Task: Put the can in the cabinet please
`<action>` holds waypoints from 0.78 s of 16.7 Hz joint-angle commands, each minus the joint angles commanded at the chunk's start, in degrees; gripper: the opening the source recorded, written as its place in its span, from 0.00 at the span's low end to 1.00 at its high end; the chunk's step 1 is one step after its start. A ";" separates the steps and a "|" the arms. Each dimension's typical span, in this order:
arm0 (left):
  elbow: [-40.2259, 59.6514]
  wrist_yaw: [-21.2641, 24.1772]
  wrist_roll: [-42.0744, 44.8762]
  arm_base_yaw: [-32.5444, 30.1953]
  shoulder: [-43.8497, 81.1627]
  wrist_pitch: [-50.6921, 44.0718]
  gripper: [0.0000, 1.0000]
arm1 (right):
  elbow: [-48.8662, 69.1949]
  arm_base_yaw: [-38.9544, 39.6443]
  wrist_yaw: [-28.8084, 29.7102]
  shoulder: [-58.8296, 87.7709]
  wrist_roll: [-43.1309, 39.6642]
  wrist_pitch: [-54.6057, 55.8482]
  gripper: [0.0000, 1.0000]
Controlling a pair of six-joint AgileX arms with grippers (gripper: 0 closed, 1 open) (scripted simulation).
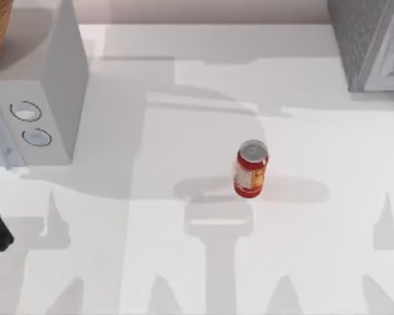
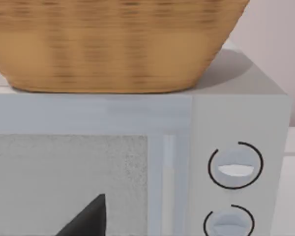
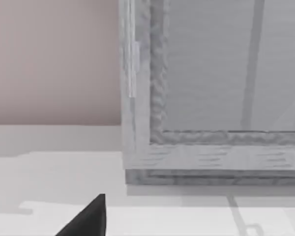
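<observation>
White smooth table [image 1: 118,262]; red cylindrical can [image 1: 251,169] upright centre; speckled boxy cabinet [image 1: 371,42] at 2 o'clock. Can't tell my jaws' state.

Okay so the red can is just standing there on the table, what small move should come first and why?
Probably bring the right arm's gripper down toward the small red cylindrical can with the silver lid. It stands upright and untouched near the table's middle, nearer the right side, where the dark grey speckled cabinet stands at the far right corner. The right wrist view currently faces the cabinet's framed panel, not the can.
</observation>
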 joint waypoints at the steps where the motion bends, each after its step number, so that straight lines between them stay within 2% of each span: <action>1: 0.00 0.00 0.00 0.00 0.00 0.00 1.00 | 0.00 0.00 0.00 0.00 0.00 0.00 1.00; 7: 0.00 0.00 0.00 0.00 0.00 0.00 1.00 | 2.42 3.51 2.84 7.02 0.23 5.80 1.00; 13: 0.00 0.00 0.00 0.00 0.00 0.00 1.00 | 9.02 13.65 12.57 30.01 0.54 23.03 1.00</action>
